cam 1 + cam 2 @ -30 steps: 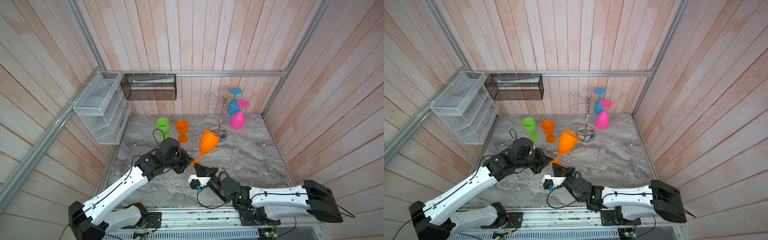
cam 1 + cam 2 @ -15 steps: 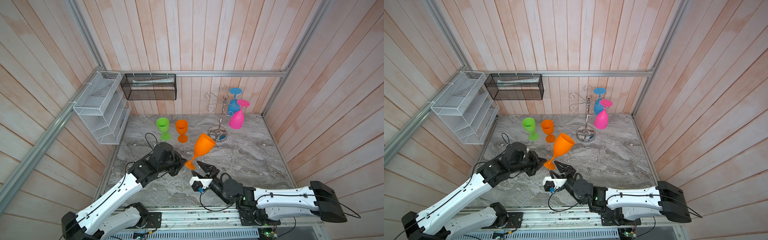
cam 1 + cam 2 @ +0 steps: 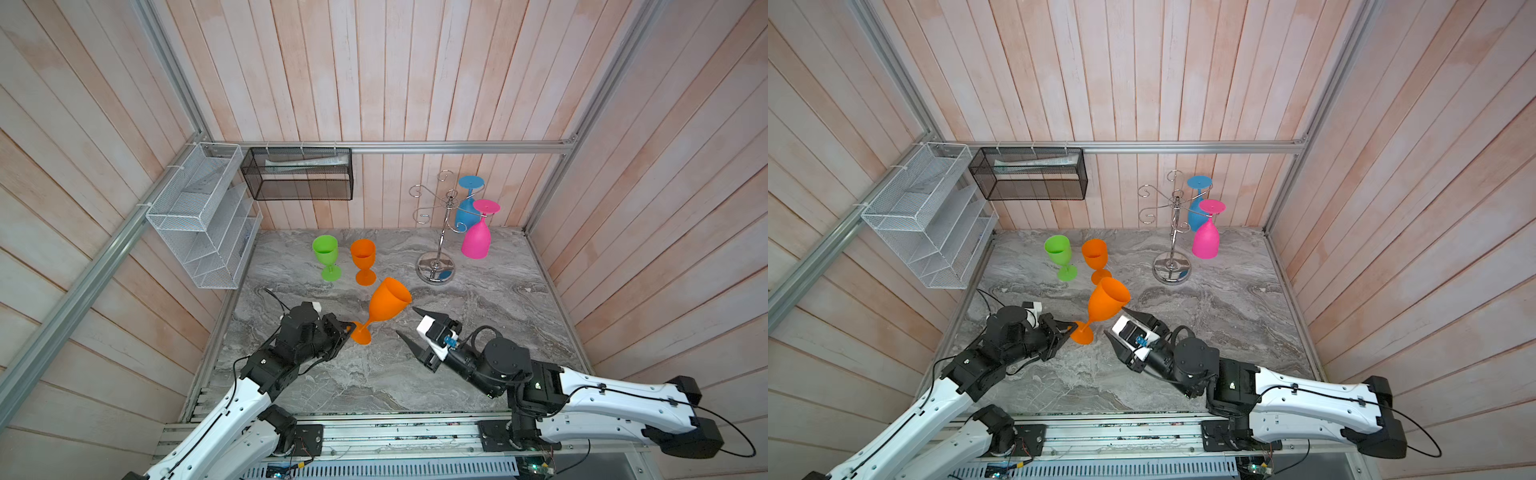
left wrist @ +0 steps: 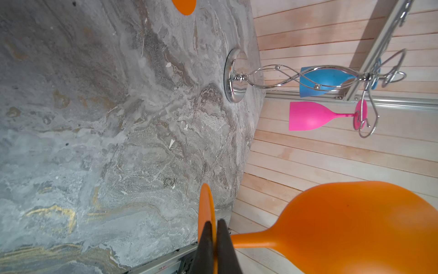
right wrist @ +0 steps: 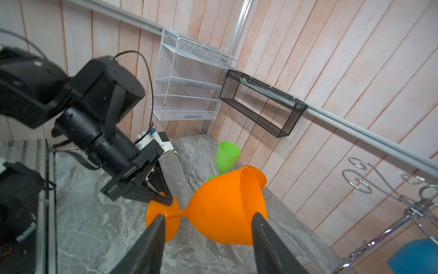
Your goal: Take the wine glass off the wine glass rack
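My left gripper [image 3: 351,328] [image 4: 214,227] is shut on the foot rim of an orange wine glass [image 3: 386,305] [image 3: 1106,301]. It holds the glass tilted low over the marble floor, bowl up toward the rack. My right gripper [image 3: 407,321] [image 5: 209,215] stands open just right of the glass, its fingers apart and pointing toward it, not touching. The chrome wine glass rack [image 3: 424,266] [image 3: 1163,270] stands at the back right. A blue glass [image 3: 465,212] and a pink glass [image 3: 476,241] hang upside down on it.
A green glass [image 3: 325,249] and a second orange glass [image 3: 363,251] stand upright at the back, left of the rack. A white mesh basket [image 3: 199,216] hangs on the left wall and a black one [image 3: 299,174] on the back wall.
My right gripper has opened, let go of the orange glass and drawn back to the right. The left gripper has carried the glass lower and toward the front left.
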